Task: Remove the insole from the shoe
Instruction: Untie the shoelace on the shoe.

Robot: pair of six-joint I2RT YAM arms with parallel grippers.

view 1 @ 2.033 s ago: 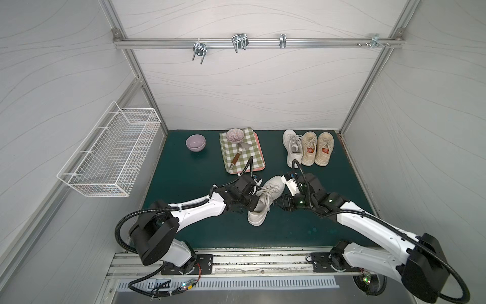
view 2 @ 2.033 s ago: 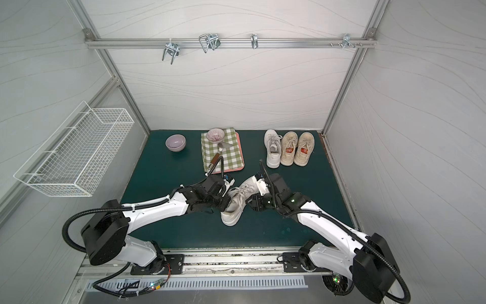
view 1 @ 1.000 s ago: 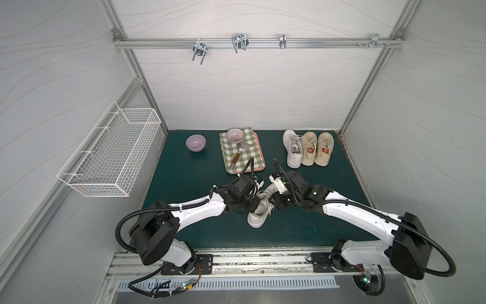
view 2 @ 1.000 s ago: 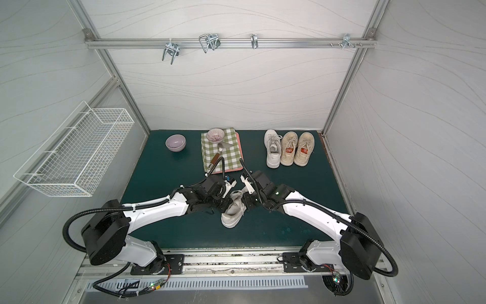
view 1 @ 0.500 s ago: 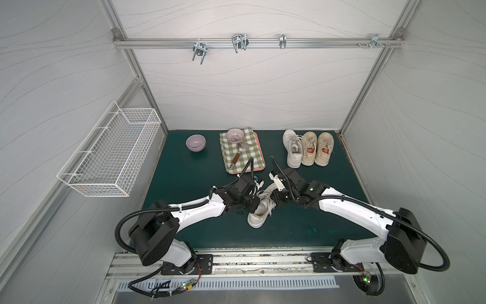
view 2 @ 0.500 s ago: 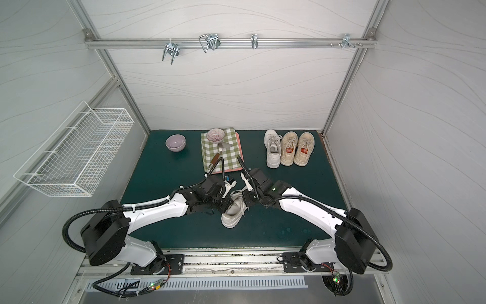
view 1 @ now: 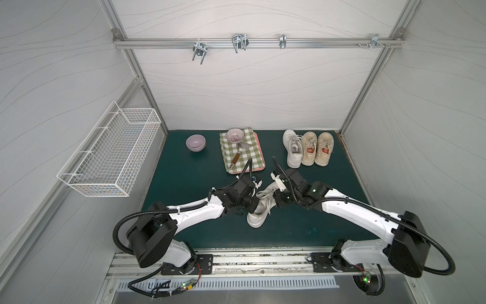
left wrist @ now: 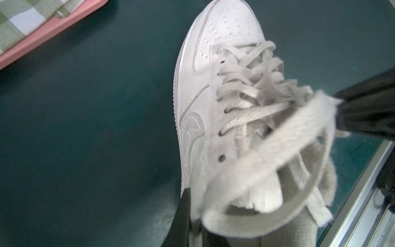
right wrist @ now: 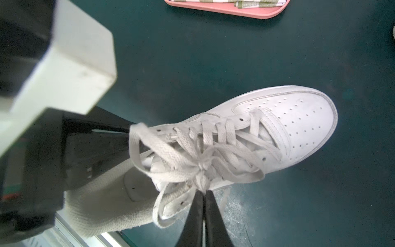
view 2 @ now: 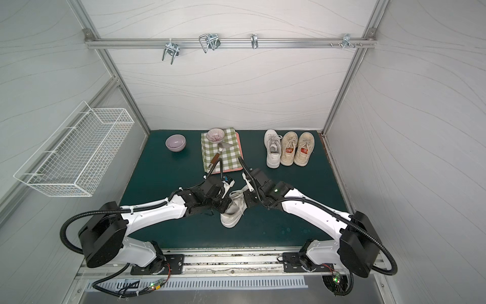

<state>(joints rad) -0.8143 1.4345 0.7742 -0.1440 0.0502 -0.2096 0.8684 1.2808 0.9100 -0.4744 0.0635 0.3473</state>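
The insole is hidden inside the shoe [view 1: 257, 219]. The left tool [left wrist: 198, 224] clamps the shoe's rim; the right tool [right wrist: 203, 205] pinches its laces [right wrist: 201, 166].

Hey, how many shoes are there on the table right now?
4. Three stand side by side at the mat's back right: a white shoe, a middle beige shoe and an end beige shoe. The fourth, a white sneaker, lies mid-mat nearer the front. None seems hidden.

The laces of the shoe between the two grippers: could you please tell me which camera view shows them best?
The right wrist view: the laces lie sharp and whole, knot and crossings on the shoe. The left wrist view blurs a near loop across them; in both top views the laces are too small to read.
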